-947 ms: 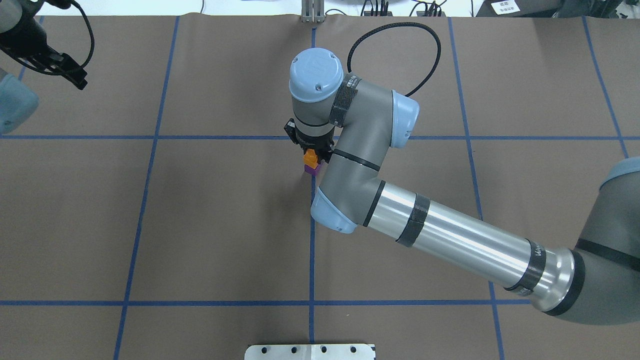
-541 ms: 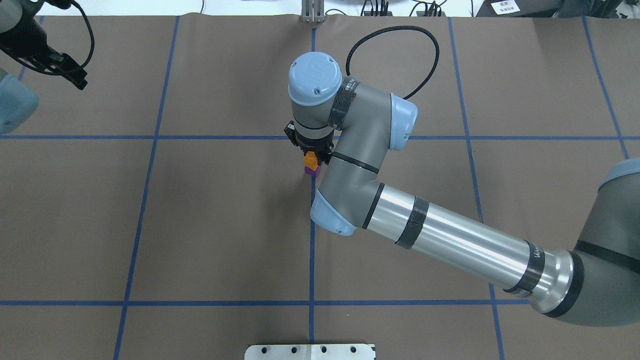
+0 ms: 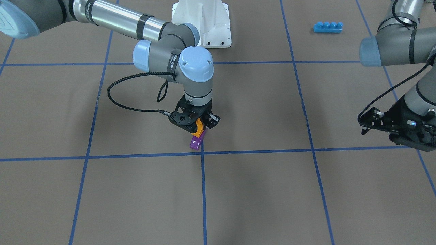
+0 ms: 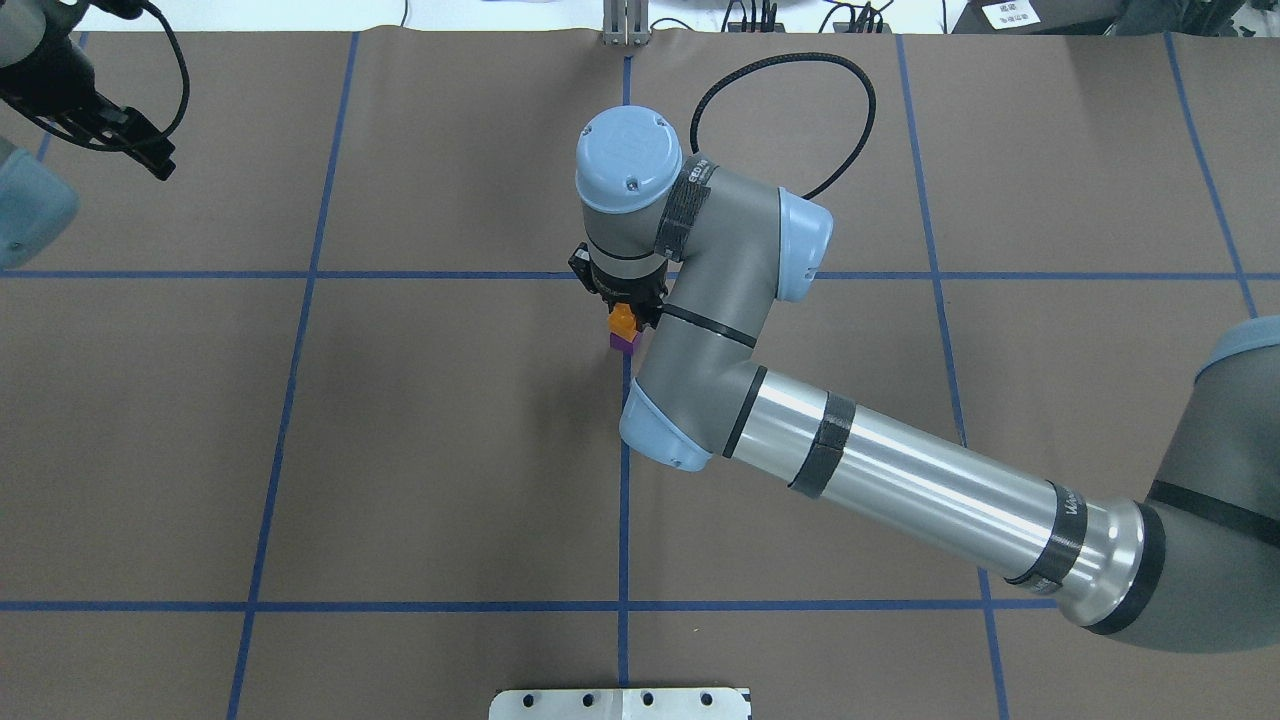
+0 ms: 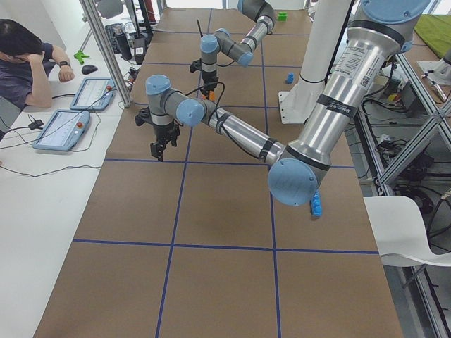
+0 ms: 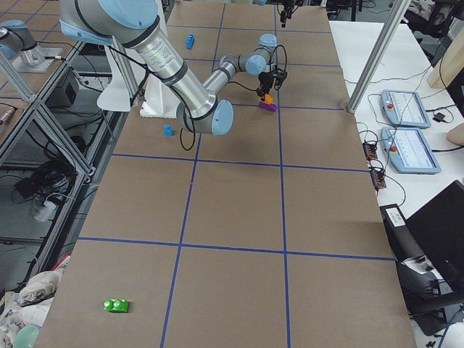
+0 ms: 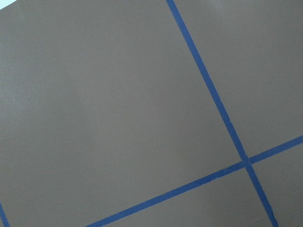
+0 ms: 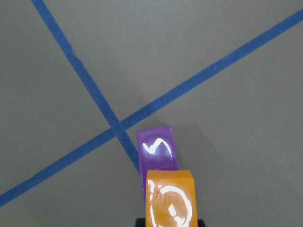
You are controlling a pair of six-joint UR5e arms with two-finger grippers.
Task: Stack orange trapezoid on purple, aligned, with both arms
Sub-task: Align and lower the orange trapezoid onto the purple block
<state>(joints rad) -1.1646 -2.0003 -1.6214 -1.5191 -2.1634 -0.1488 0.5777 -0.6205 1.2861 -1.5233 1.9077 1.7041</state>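
Desk: a brown paper-covered desk (image 4: pixel 400 450) marked off into squares by blue tape.
Near edge: a white metal base plate (image 3: pixel 204 20) sits at the middle of the robot's edge. A small blue single-stud brick (image 6: pixel 168 130) lies just beside it on the right-hand side. A long blue four-stud brick (image 3: pixel 328 27) lies on the left half, well apart from the stack.
Near right corner: a small green brick (image 6: pixel 116 305) lies alone.
Right gripper (image 3: pixel 201 126): it hangs over the desk's centre, pinching the glossy orange trapezoid brick (image 3: pixel 199 126) between its fingers.
Orange trapezoid: it is over the robot-side end of the glossy purple wedge brick (image 3: pixel 197 142), offset, not squarely above. It cannot be told whether it is pressed home.
Purple brick: it lies at the central tape crossing, its free end pointing to the far edge.
In the way: from overhead the right arm's wrist and elbow (image 4: pixel 700 300) cover most of both bricks. A black cable (image 4: pixel 800 70) loops off towards the far edge.
Left gripper (image 4: pixel 155 158): it hovers by the far left corner, over bare paper and tape. It cannot be told whether its fingers are spread or together.
Beyond the far edge: a seated operator (image 5: pixel 21 56) and two control tablets (image 5: pixel 63 130) on a white bench.
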